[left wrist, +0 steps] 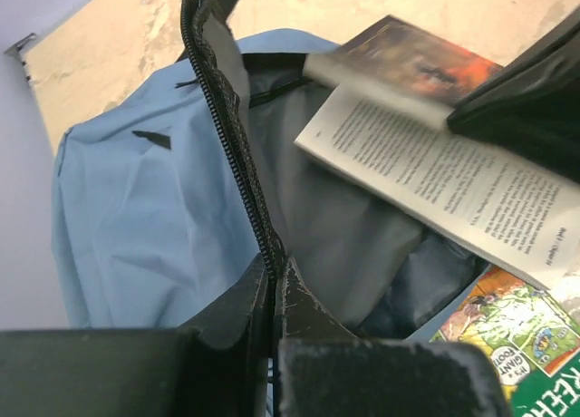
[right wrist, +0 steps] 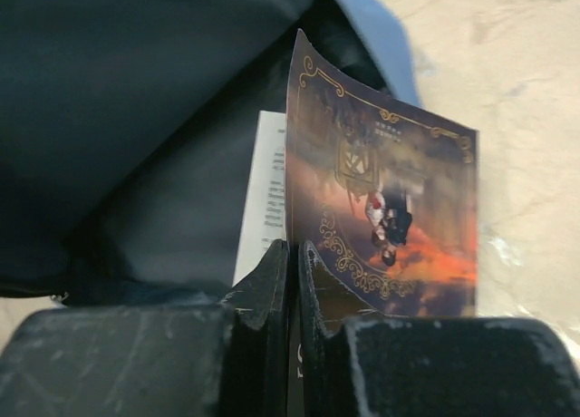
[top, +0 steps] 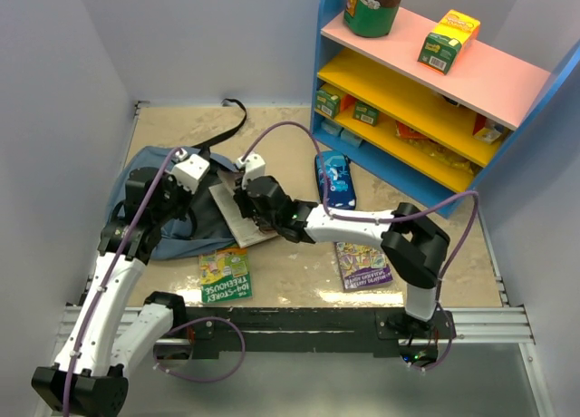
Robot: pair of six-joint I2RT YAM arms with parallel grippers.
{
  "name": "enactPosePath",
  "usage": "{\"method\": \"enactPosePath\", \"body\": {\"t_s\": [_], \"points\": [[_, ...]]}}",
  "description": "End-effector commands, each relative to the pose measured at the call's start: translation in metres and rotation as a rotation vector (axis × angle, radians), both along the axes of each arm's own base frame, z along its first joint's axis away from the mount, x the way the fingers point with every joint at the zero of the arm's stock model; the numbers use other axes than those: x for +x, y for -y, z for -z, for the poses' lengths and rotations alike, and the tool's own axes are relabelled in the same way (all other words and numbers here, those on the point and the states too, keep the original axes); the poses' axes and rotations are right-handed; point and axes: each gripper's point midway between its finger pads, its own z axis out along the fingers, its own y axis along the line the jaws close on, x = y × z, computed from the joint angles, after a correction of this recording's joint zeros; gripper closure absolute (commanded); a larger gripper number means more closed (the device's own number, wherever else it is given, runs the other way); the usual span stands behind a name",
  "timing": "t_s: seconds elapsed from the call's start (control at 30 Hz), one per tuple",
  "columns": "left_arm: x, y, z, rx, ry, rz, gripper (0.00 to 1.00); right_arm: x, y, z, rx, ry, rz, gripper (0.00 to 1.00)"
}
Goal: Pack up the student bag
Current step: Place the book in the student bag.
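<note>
Your blue bag [top: 140, 163] lies on the left side of the table [top: 281, 136] with its mouth open. An open book [right wrist: 390, 218] sits at that mouth, its pages partly over the grey inside. Your left gripper [left wrist: 275, 272] is pinched on the bag's zipper edge, and your right gripper [right wrist: 294, 254] is squeezed on the book's dark cover.

You see a slate-blue student bag [left wrist: 136, 218] with a black zipper [left wrist: 237, 150] and grey lining, a paperback [right wrist: 399, 218] whose dark cover glows orange under gold scrollwork, a green book [top: 226, 274], a purple book [top: 362, 265], a dark-blue printed pencil case [top: 334, 179], and a blue shelf unit [top: 507, 86] with pink and yellow boards.
</note>
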Motion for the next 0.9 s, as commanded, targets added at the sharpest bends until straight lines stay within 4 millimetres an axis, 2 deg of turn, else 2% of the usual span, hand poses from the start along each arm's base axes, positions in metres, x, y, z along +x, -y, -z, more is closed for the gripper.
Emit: {"method": "enactPosePath", "body": {"t_s": [0.0, 0.03, 0.07, 0.1, 0.13, 0.17, 0.2, 0.23, 0.27, 0.3, 0.33, 0.37, 0.43, 0.47, 0.5, 0.57, 0.6, 0.63, 0.7, 0.73, 0.8, 0.87], "points": [[0.009, 0.020, -0.040, -0.059, 0.103, 0.101, 1.00, -0.037, -0.067, -0.042, 0.056, 0.056, -0.256, 1.00], [0.009, 0.024, -0.039, -0.064, 0.099, 0.126, 1.00, -0.045, -0.077, -0.023, 0.006, 0.045, -0.311, 1.00], [0.009, 0.025, -0.037, -0.052, 0.097, 0.143, 1.00, -0.049, -0.080, -0.018, -0.016, 0.035, -0.330, 0.98], [0.010, 0.026, -0.033, -0.048, 0.088, 0.150, 1.00, -0.052, -0.080, -0.012, -0.047, 0.012, -0.350, 0.65], [0.011, 0.026, -0.030, -0.038, 0.084, 0.157, 1.00, -0.053, -0.077, -0.016, -0.050, 0.012, -0.347, 0.48], [0.012, 0.026, -0.026, -0.036, 0.074, 0.157, 1.00, -0.054, -0.073, -0.021, -0.043, 0.016, -0.344, 0.12], [0.014, 0.025, -0.024, -0.031, 0.068, 0.156, 1.00, -0.054, -0.064, -0.016, -0.049, 0.011, -0.324, 0.01], [0.015, 0.025, -0.022, -0.029, 0.064, 0.155, 1.00, -0.052, -0.058, -0.023, -0.039, 0.019, -0.303, 0.01], [0.016, 0.025, -0.021, -0.026, 0.063, 0.153, 1.00, -0.050, -0.048, -0.049, 0.003, 0.046, -0.272, 0.01], [0.018, 0.025, -0.021, -0.027, 0.063, 0.149, 1.00, -0.049, -0.037, -0.054, 0.015, 0.037, -0.238, 0.01], [0.020, 0.024, -0.020, -0.024, 0.061, 0.144, 1.00, -0.044, -0.027, -0.070, 0.072, 0.019, -0.195, 0.01], [0.020, 0.024, -0.020, -0.022, 0.060, 0.141, 1.00, -0.048, -0.013, -0.105, 0.147, 0.042, -0.168, 0.01], [0.023, 0.023, -0.020, -0.018, 0.056, 0.135, 1.00, -0.047, 0.009, -0.109, 0.185, -0.010, -0.074, 0.01], [0.024, 0.022, -0.022, -0.016, 0.058, 0.134, 1.00, -0.047, 0.018, -0.107, 0.176, -0.042, -0.036, 0.01], [0.025, 0.023, -0.020, -0.012, 0.051, 0.136, 1.00, -0.053, 0.036, -0.095, 0.126, -0.095, 0.004, 0.01], [0.026, 0.021, -0.021, -0.004, 0.055, 0.132, 1.00, -0.063, 0.051, -0.081, 0.158, -0.188, 0.048, 0.02], [0.026, 0.021, -0.019, -0.003, 0.053, 0.133, 1.00, -0.073, 0.066, -0.059, 0.148, -0.230, 0.060, 0.01], [0.026, 0.021, -0.020, -0.002, 0.057, 0.137, 1.00, -0.076, 0.074, -0.049, 0.207, -0.291, 0.087, 0.01], [0.027, 0.022, -0.019, -0.003, 0.056, 0.138, 1.00, -0.098, 0.080, -0.015, 0.320, -0.393, 0.000, 0.01], [0.027, 0.023, -0.019, -0.007, 0.055, 0.143, 1.00, -0.101, 0.085, -0.025, 0.432, -0.434, -0.009, 0.01], [0.027, 0.024, -0.019, -0.010, 0.050, 0.149, 1.00, -0.111, 0.087, -0.013, 0.499, -0.506, -0.042, 0.01], [0.027, 0.027, -0.021, -0.019, 0.050, 0.160, 1.00, -0.110, 0.083, -0.005, 0.491, -0.546, -0.029, 0.01]]}}
